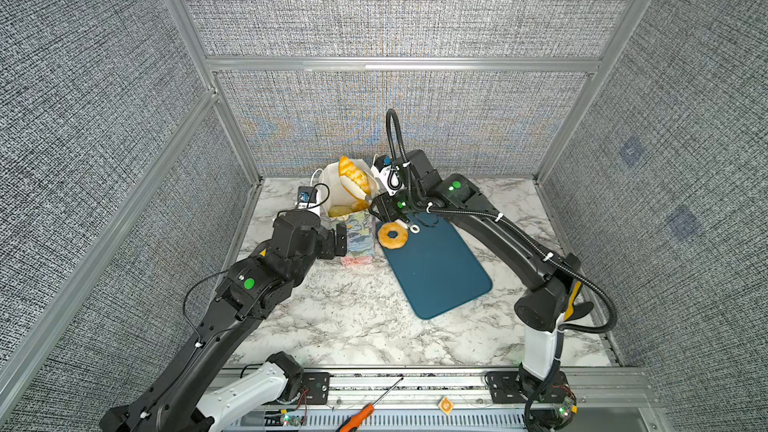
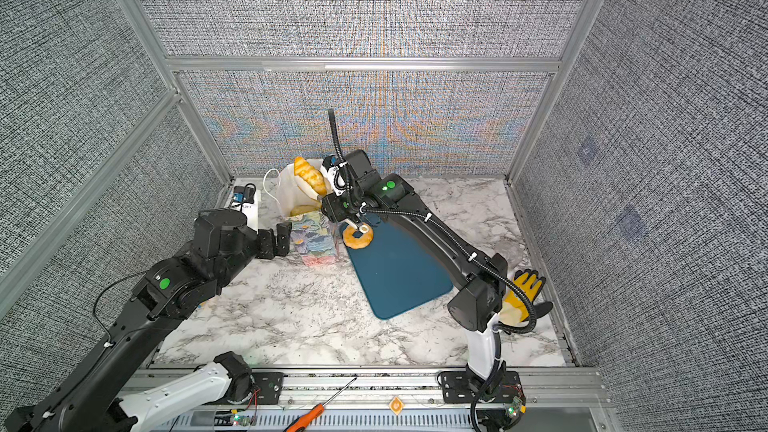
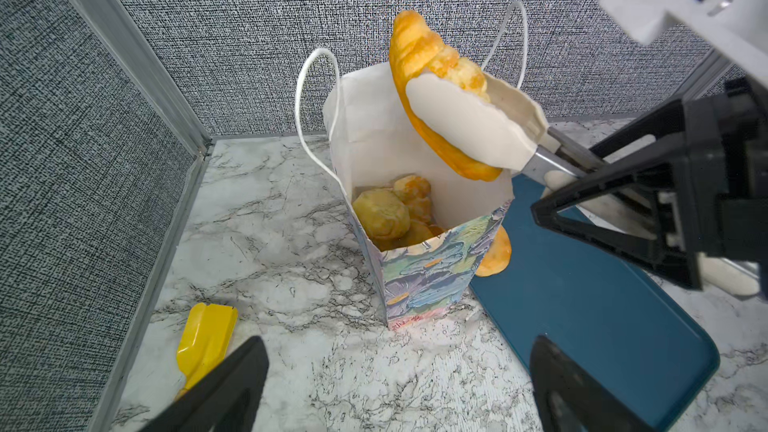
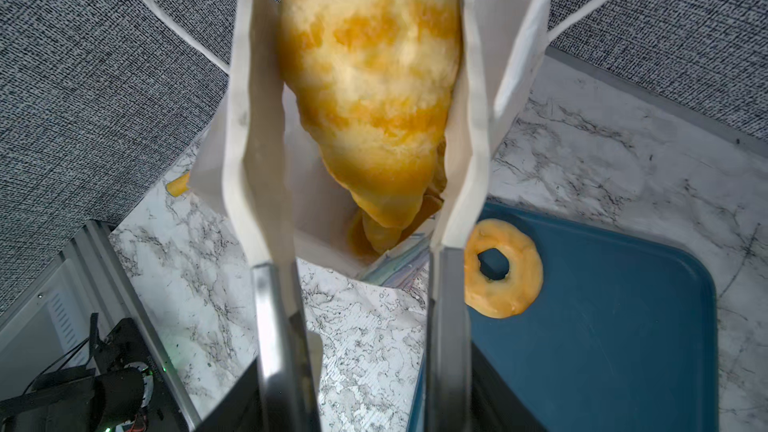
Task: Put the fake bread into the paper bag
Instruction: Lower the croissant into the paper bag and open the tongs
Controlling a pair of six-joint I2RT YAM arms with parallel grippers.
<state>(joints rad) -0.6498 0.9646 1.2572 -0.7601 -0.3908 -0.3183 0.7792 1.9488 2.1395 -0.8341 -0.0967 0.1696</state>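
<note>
Paper bag (image 3: 428, 276) stands upright on the marbled surface (image 1: 332, 317), far and a little left of centre, mouth open and white lining showing. One cord handle loops off its left side and one rises behind. Several pieces of fake bread (image 3: 382, 214) lie inside it, glossy and golden, well below the rim. The right fingers (image 3: 582, 209) are clenched on the metal handles of a pair of tongs (image 3: 469, 126). The tongs' pale paddles pinch a ridged croissant (image 3: 415, 47) from both sides. The croissant hangs tilted above the bag's mouth, its lower tip at the right part of the rim and its upper end well above the bag. From the right wrist view it sits squarely between the paddles, with the bag's opening directly beyond. A ring doughnut (image 4: 521, 276) lies flat on the far left corner of a dark blue board (image 1: 436, 272), just right of the bag. The left fingers (image 2: 284, 233) are released, spread wide and holding nothing. They are high at the bag's near left side, clear of its printed wall. A yellow scoop (image 3: 205, 334) lies on the surface left of the bag, near the wall. A yellow glove (image 2: 525, 284) lies at the right edge behind the right arm. An orange-handled screwdriver (image 1: 361, 413) rests on the near rail.
</note>
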